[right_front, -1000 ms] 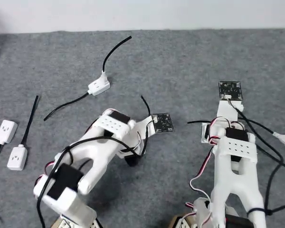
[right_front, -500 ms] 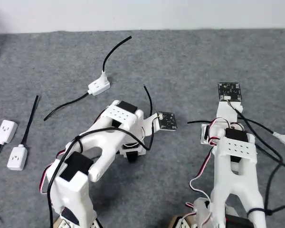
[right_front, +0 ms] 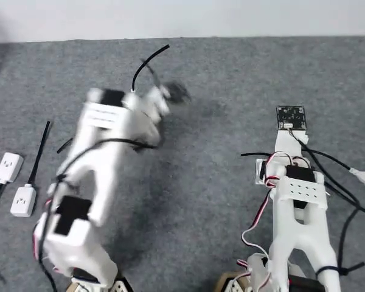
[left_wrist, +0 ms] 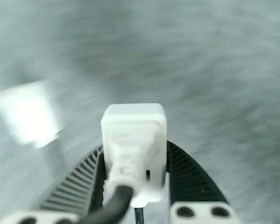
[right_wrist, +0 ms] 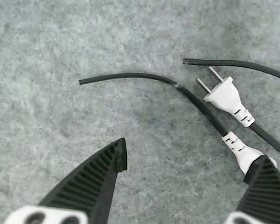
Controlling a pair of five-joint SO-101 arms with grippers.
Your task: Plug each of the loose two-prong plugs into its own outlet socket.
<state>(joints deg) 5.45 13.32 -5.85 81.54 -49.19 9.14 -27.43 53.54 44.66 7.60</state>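
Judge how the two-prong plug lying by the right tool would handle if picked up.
The two-prong plug looks small and moulded, so it is probably light and rigid. Its thin black cord trails off across the grey carpet, so it would likely hang floppy and drag. Lying flat, the plug seems unlikely to roll.

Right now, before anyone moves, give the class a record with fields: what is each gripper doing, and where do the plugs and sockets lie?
Left gripper: shut on a white corded block
Right gripper: open, holding nothing, above the grey carpet
Two-prong plug: loose on the carpet, prongs bare
Sockets: far socket and near socket, both unplugged, on the robot's left
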